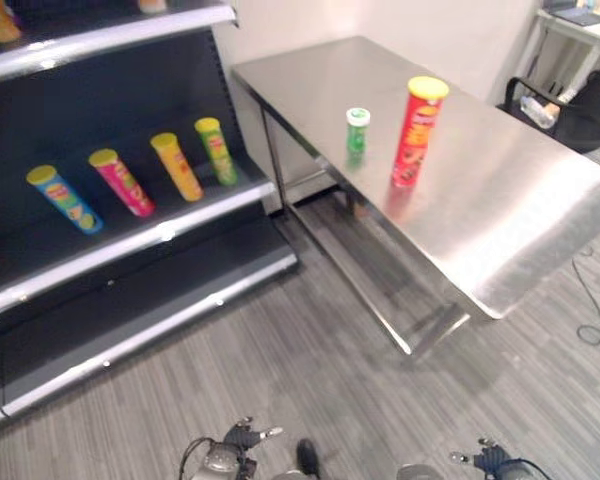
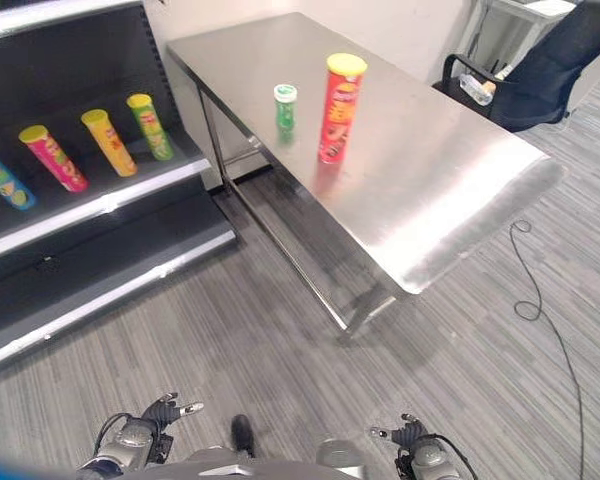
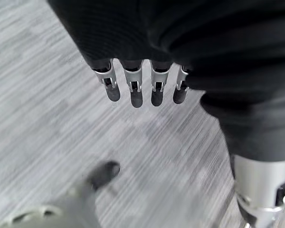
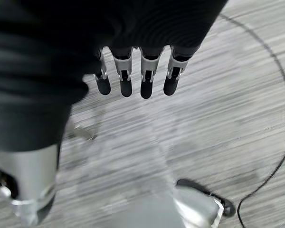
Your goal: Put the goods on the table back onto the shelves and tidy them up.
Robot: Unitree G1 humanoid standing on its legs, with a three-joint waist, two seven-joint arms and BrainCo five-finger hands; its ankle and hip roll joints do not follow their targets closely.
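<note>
A tall red can with a yellow lid stands upright on the steel table. A short green can with a white lid stands just to its left. On the dark shelf to the left, several cans stand side by side: blue, pink, yellow and green. My left hand and right hand hang low over the grey floor, far from the table, fingers straight and holding nothing. They also show at the bottom edge as left hand and right hand.
A lower shelf board juts out near the floor. The table's leg frame stands to the right of the shelf corner. A dark chair with a clear bottle sits behind the table at the right.
</note>
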